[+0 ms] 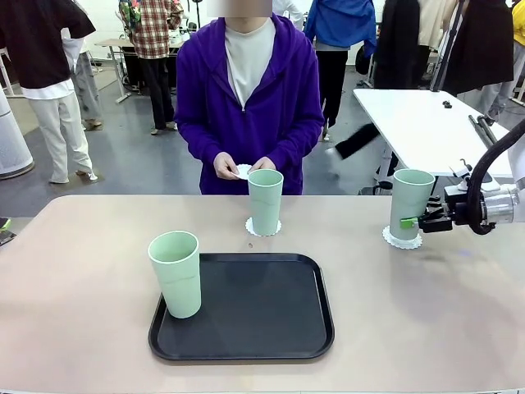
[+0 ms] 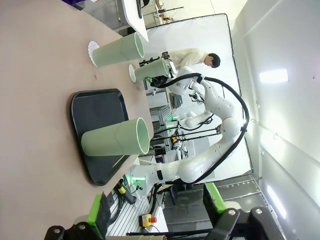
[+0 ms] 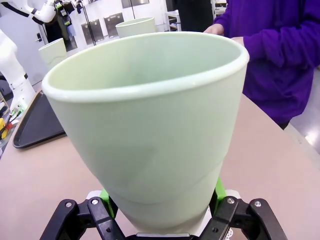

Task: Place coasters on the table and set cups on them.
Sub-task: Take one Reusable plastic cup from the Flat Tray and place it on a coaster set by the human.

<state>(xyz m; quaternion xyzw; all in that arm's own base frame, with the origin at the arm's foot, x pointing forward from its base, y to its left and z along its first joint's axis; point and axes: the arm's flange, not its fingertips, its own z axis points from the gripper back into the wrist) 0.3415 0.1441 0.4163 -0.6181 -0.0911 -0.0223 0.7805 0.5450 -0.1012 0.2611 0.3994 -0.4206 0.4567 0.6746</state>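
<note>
Beige table [image 1: 82, 312]: right pincer [image 1: 411, 221] clamped on cup [image 1: 410, 197], cup upright just above coaster [image 1: 401, 241]; left pincer [image 2: 155, 209] wide.

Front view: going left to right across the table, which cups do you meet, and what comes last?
Left cup, standing on the black tray → middle cup on the middle coaster → right cup just above the right coaster → right gripper, shut on the right cup.

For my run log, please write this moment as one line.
right gripper: shut on right cup, held just above first coaster | left gripper: open | middle cup: on second coaster | third cup: on tray | person: holds third coaster
</note>
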